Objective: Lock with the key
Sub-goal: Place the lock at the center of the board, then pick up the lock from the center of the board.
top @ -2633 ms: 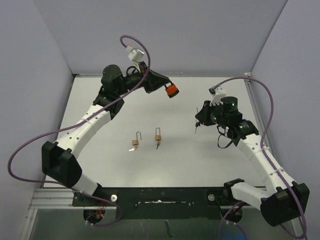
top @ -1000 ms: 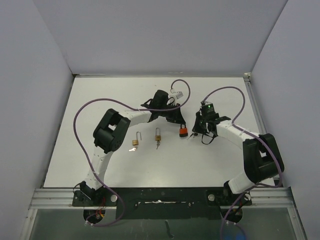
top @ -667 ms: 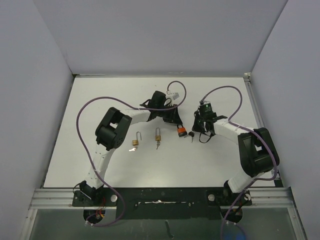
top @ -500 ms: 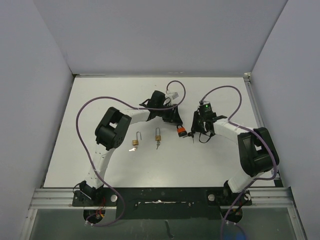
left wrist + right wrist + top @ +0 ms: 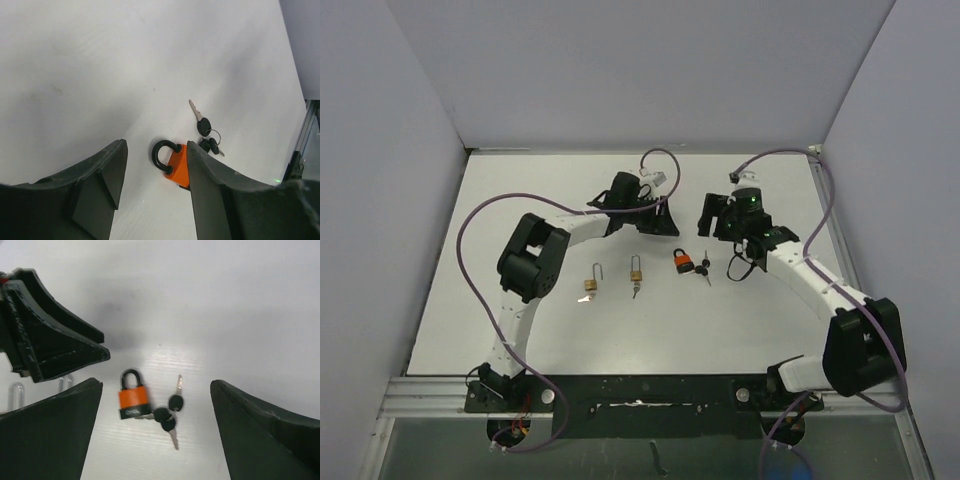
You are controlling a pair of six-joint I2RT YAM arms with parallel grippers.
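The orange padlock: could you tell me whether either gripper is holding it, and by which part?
Neither: left gripper and right gripper are open; the orange padlock lies free on the table.

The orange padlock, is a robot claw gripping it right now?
No, the orange padlock lies free on the table beside the keys, with nothing clamped around it.

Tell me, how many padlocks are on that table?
3: an orange padlock mid-table beside a bunch of keys, a brass padlock to its left, and an open-shackled brass padlock farther left.

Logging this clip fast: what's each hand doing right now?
Left hand: open, holding nothing.
Right hand: open, holding nothing.
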